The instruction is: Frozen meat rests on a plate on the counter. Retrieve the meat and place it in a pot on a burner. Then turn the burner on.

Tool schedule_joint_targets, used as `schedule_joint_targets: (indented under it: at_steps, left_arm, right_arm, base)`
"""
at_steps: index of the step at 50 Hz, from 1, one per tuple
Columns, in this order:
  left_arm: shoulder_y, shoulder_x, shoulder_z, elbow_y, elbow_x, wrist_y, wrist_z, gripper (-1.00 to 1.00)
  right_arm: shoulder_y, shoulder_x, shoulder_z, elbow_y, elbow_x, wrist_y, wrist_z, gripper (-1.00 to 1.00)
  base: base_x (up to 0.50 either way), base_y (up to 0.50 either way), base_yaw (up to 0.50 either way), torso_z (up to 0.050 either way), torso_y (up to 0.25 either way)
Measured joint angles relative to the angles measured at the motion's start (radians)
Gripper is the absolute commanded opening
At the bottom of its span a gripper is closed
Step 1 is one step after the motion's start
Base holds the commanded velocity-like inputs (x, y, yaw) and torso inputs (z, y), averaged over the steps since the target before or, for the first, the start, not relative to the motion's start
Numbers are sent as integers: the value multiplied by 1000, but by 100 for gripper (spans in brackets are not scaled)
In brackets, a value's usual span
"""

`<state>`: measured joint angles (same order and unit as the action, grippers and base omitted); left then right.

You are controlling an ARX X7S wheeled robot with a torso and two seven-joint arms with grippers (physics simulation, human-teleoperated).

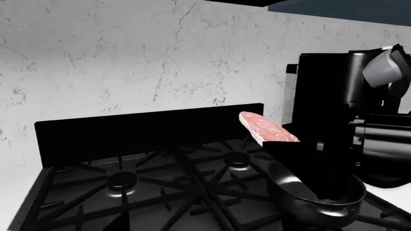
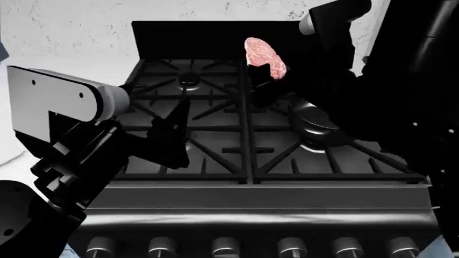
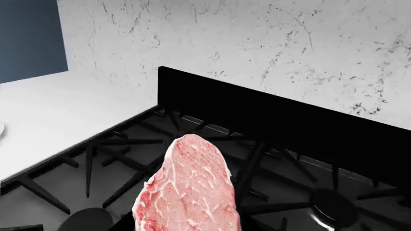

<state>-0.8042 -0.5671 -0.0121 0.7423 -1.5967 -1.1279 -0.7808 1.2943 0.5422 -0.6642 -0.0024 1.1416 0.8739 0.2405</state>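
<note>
The meat [image 2: 264,55], a pink marbled slab, hangs in the air over the stove's right half with my right gripper [image 2: 259,78] shut on its lower end. It fills the near part of the right wrist view [image 3: 189,192] and hides the fingers there. The dark shiny pot [image 2: 315,126] sits on the front right burner, nearer to me than the meat [image 1: 266,127] and below it. In the left wrist view the pot [image 1: 292,187] stands partly behind the right arm. My left gripper [image 2: 179,133] hovers over the stove's left grates, open and holding nothing. The white counter [image 3: 57,110] lies left of the stove. The plate is partly in view at the left edge of the right wrist view.
The black stove [image 2: 215,134] has a raised back panel [image 1: 147,127] against the marbled wall. A row of knobs [image 2: 226,248] runs along its front. A tall black coffee machine [image 1: 334,82] stands on the stove's right side.
</note>
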Motion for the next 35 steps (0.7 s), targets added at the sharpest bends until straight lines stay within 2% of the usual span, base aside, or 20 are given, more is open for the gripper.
schedule_joint_targets:
  at_steps: [26, 35]
  left_arm:
    - [15, -3, 10, 1, 20, 15, 17, 100]
    - [18, -5, 13, 4, 16, 21, 21, 100]
  right_arm:
    - [4, 3, -3, 3, -3, -4, 1, -100]
    - [10, 5, -5, 0, -8, -3, 4, -100]
  base:
    - [0, -497, 0, 0, 0]
    - [0, -10, 0, 0, 0]
